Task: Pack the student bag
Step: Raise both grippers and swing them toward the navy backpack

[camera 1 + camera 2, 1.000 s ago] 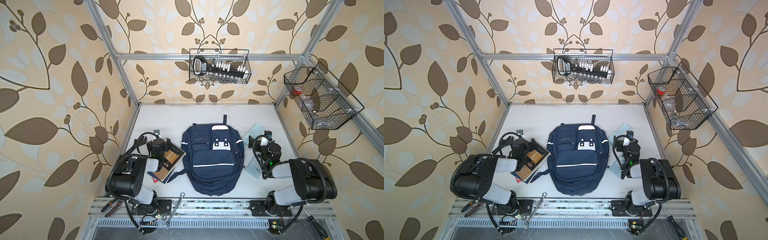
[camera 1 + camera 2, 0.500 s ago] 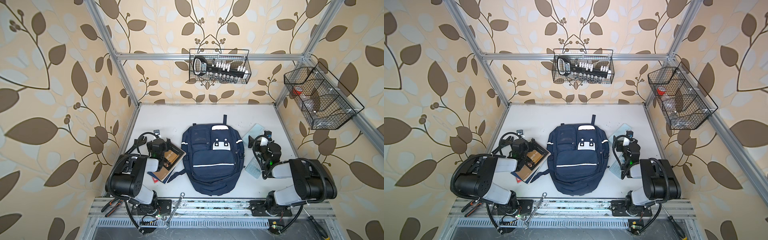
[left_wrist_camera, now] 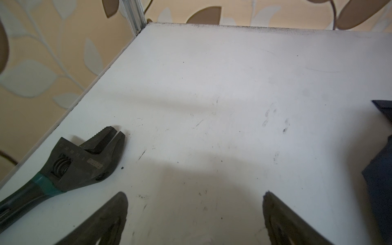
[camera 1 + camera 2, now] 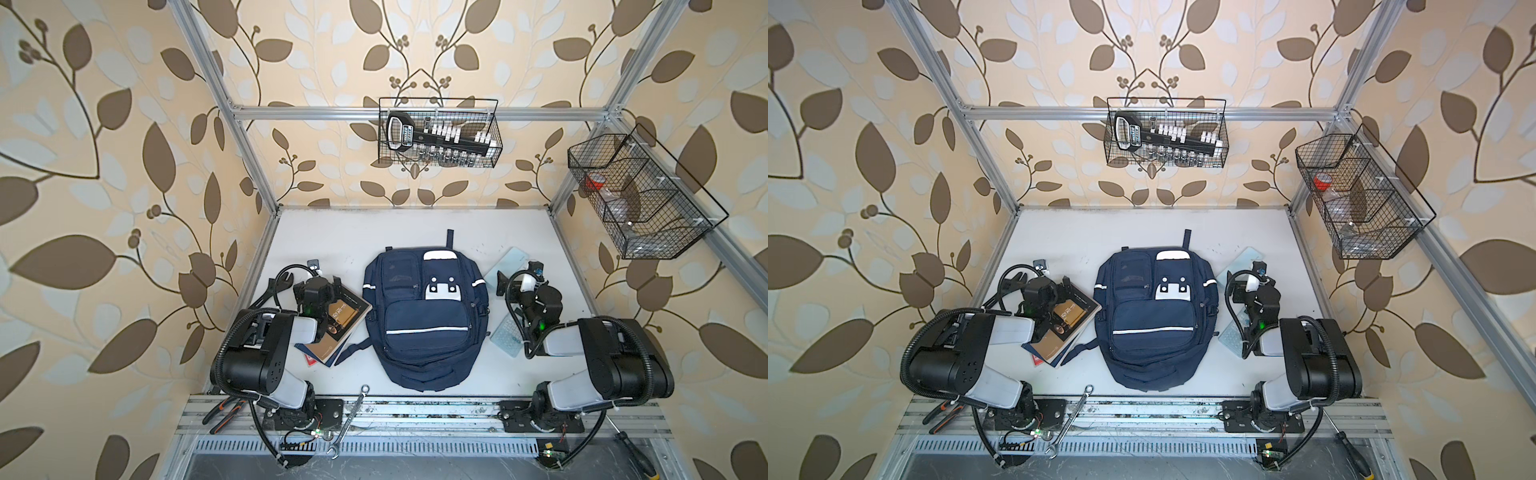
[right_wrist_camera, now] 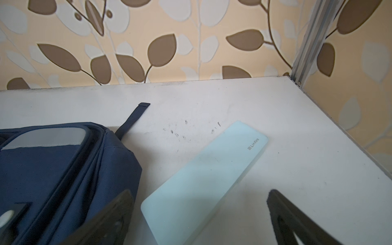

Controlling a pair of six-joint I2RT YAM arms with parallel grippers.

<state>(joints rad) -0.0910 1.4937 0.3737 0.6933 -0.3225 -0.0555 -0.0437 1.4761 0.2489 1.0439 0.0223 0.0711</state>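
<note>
The student bag [image 4: 424,316] [image 4: 1154,324], a navy backpack with white stripes, lies flat with its front up and zips closed in the middle of the white table [image 4: 374,232] in both top views. My left gripper [image 4: 316,279] [image 4: 1042,279] hovers left of the bag over a stack of books [image 4: 340,324] [image 4: 1065,328]. In the left wrist view this gripper [image 3: 195,195] is open over bare table. My right gripper [image 4: 519,272] [image 4: 1250,276] is right of the bag. It [image 5: 200,193] stands open above a pale blue flat case [image 5: 203,182], beside the bag [image 5: 53,169].
A black adjustable wrench [image 3: 80,161] lies by the left wall. A pale dotted pad [image 4: 507,338] lies under the right arm. Wire baskets [image 4: 438,133] [image 4: 636,195] hang on the back and right walls. A spanner [image 4: 353,415], pliers [image 4: 224,411] and a screwdriver [image 4: 631,449] lie on the front rail.
</note>
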